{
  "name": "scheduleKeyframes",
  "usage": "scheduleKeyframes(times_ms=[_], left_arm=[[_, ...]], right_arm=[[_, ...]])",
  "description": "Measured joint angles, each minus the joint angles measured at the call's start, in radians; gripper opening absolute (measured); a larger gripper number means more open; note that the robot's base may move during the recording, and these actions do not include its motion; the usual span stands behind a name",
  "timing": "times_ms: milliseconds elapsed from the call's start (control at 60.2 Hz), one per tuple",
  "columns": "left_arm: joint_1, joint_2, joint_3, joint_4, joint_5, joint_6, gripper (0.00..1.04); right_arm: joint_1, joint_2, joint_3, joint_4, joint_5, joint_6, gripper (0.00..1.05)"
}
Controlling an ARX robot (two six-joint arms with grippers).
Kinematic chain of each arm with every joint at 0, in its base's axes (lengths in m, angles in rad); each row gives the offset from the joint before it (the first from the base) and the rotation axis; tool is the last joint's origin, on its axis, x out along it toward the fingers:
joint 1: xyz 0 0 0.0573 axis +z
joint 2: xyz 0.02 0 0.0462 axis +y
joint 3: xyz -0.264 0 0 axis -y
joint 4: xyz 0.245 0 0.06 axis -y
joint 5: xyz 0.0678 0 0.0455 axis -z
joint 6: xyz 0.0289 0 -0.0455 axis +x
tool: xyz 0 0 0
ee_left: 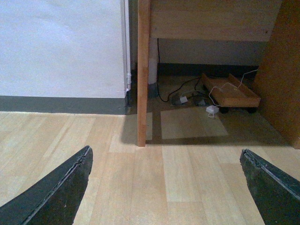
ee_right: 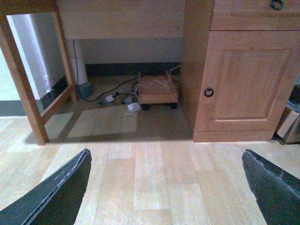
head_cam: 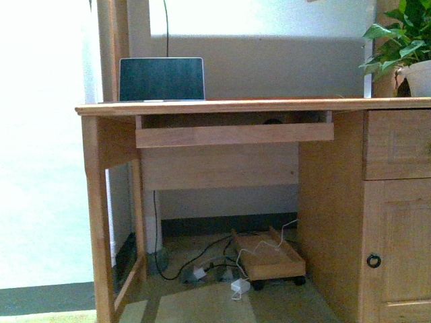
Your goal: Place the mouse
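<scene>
Just above the front board of the pull-out tray (head_cam: 234,134), under the desk top (head_cam: 256,105), a small dark rounded shape (head_cam: 273,122) peeks out. Too little of it shows to tell whether it is the mouse. Neither arm appears in the front view. My left gripper (ee_left: 165,154) is open over bare wooden floor, near the desk's left leg (ee_left: 143,70), with nothing between its dark fingers (ee_left: 61,192). My right gripper (ee_right: 166,154) is also open and empty, low over the floor in front of the desk's cupboard door (ee_right: 248,84).
A laptop (head_cam: 161,79) stands open at the desk's back left, and a potted plant (head_cam: 404,47) is at the right end. Under the desk lie cables (ee_right: 117,96), white adapters and a low wheeled wooden tray (ee_right: 158,90). A drawer (head_cam: 399,143) sits above the cupboard door.
</scene>
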Motion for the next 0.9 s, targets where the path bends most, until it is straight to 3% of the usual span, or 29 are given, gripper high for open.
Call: scheduleKeyframes(times_ms=[897], left_arm=[[0.0,0.0,0.0,0.0,0.0,0.0,0.97]], right_arm=[[0.0,0.0,0.0,0.0,0.0,0.0,0.97]])
